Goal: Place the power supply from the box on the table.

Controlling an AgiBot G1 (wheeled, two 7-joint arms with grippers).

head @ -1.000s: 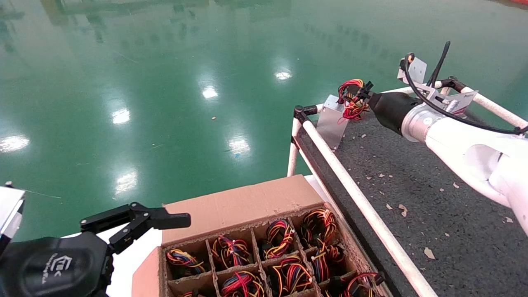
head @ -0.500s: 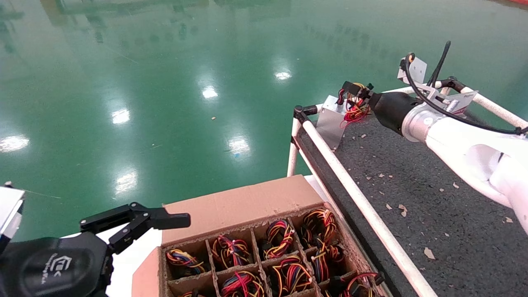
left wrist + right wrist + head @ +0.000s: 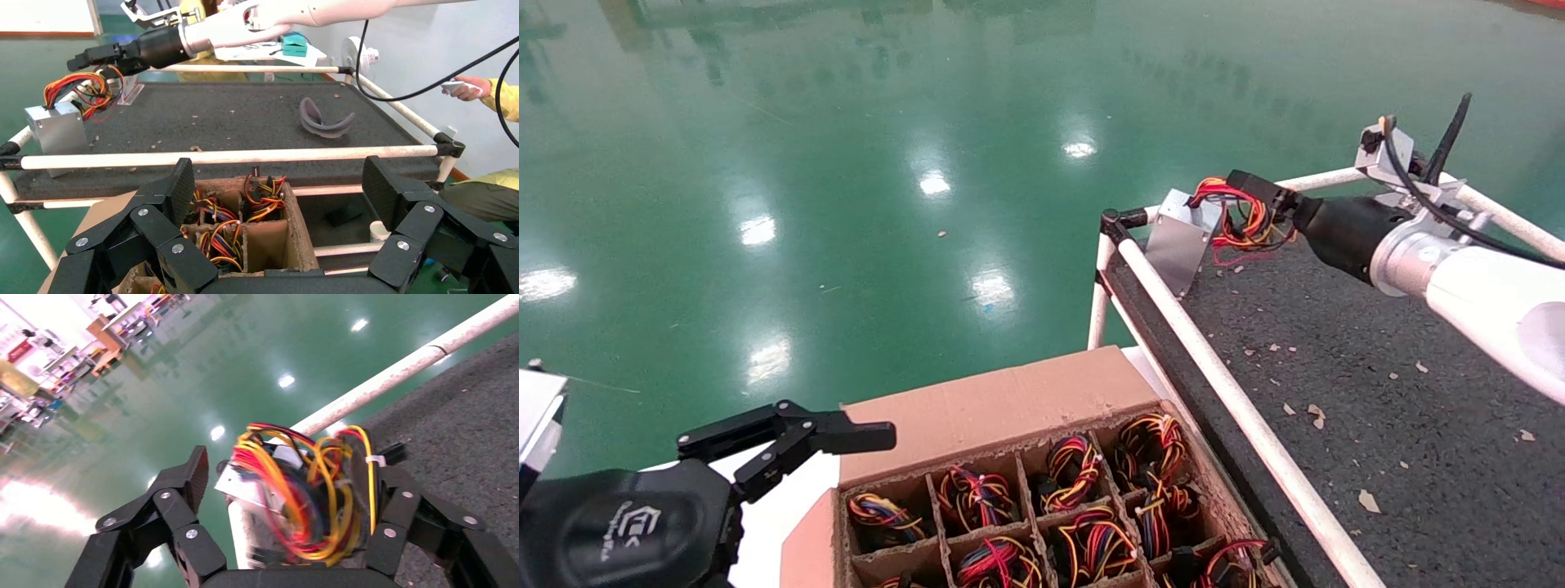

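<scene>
The power supply [image 3: 1177, 241], a small grey metal case, stands on the table [image 3: 1336, 351] at its far left corner, with its red, yellow and orange wires [image 3: 1238, 220] trailing toward my right gripper [image 3: 1258, 200]. That gripper is open, and in the right wrist view the wires [image 3: 294, 496] hang loose between its spread fingers [image 3: 193, 471]. The left wrist view shows the case [image 3: 58, 128] resting on the table [image 3: 232, 116]. The box [image 3: 993, 400] sits below, its cells full of wire bundles. My left gripper [image 3: 789, 433] is open and parked beside the box.
A white pipe rail [image 3: 1222, 384] runs between box and table. A grey curved band [image 3: 324, 119] lies on the table's middle. Small flakes [image 3: 1316, 412] litter the surface. The green floor [image 3: 846, 163] lies beyond. A person in yellow [image 3: 489, 98] stands at the far side.
My right gripper has opened off the wire bundle and drawn back to the right along the table. The power supply stays at the corner. The left arm has not moved.
</scene>
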